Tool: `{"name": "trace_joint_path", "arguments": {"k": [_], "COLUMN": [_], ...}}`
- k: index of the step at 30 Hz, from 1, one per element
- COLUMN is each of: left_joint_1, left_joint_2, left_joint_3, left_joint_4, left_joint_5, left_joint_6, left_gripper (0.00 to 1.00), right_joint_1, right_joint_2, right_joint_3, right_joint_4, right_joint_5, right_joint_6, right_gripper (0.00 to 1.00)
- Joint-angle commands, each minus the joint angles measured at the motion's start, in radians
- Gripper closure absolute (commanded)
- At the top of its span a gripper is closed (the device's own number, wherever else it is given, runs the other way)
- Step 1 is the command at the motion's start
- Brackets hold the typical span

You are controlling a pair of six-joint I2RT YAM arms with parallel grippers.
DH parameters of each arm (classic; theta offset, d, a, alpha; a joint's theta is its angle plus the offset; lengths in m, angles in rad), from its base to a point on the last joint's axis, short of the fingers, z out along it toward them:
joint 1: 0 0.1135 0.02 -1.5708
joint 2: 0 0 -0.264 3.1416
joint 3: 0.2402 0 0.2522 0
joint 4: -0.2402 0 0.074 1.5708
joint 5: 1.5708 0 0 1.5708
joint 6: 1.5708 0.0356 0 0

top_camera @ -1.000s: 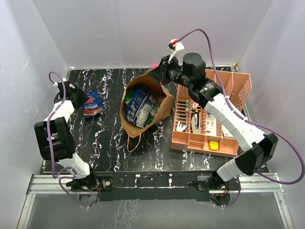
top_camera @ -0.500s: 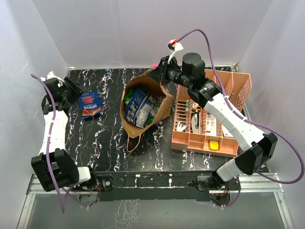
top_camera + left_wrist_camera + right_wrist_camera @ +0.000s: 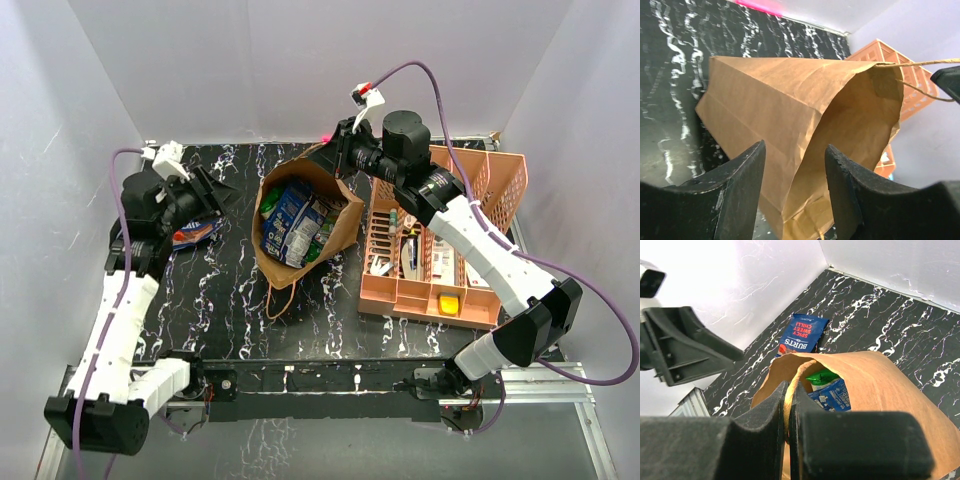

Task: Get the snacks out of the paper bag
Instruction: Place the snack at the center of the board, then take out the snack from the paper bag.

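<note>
Standing with its mouth wide on the black marbled table [image 3: 230, 320], the paper bag [image 3: 347, 222] holds a crowd of snacks [image 3: 295, 222], mostly blue and white packets with green ones among them, packed close together and lying well below the rim. The right gripper [image 3: 340, 150] is at the bag's far rim, its fingers clenched tight on a twisted handle; in the right wrist view [image 3: 790, 387] the two pads press together with the handle between them, and a green packet and a blue one show just inside the bag below. The bag's other handle lies loose on the table at its near side. To the left of the bag, apart from it, a blue packet [image 3: 804, 333] reading "Burts Spicy Sweet Chilli" lies flat on the table. The left gripper [image 3: 205, 190] hangs over that packet, also left of the bag and pointing toward it; its fingers [image 3: 740, 185] are spread and released, with nothing between them and only the bag's creased side beyond. Just right of the bag sits the peach basket [image 3: 500, 185], with small items in its compartments.
</note>
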Motion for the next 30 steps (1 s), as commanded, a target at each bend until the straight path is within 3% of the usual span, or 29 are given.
{"name": "trace_joint_path", "arguments": {"k": [1,4,8,16,22,27,30], "left_joint_1": [-0.001,-0.012,-0.048,-0.222,-0.407,-0.654,-0.715], "left_joint_2": [-0.097,-0.103,-0.094,-0.112,-0.099,-0.005,0.066], "left_joint_3": [0.061,0.102,0.068,0.077,0.089,0.125,0.14], "left_joint_4": [-0.146,-0.176,-0.088,0.006,-0.041,-0.113,-0.132], "left_joint_5": [-0.07,-0.047,0.106,0.099,-0.066,-0.362,-0.458], "left_joint_6": [0.123,0.149,0.077,0.035,0.16,0.292,0.377], "left_gripper": [0.5,0.5,0.51,0.51,0.53,0.54,0.52], "right_joint_1": [0.001,0.0,0.001,0.0,0.001,0.001,0.0], "right_joint_2": [-0.024,-0.021,-0.008,-0.01,-0.008,-0.011,-0.015], "right_joint_3": [0.023,0.021,0.029,0.017,0.028,0.029,0.032], "right_joint_4": [0.078,0.087,0.097,0.12,0.119,0.117,0.108], "right_joint_5": [-0.008,-0.009,-0.023,-0.023,-0.025,-0.021,-0.02], "right_joint_6": [0.002,0.004,0.013,0.03,0.034,0.036,0.036], "right_gripper": [0.93,0.93,0.93,0.93,0.93,0.93,0.93]}}
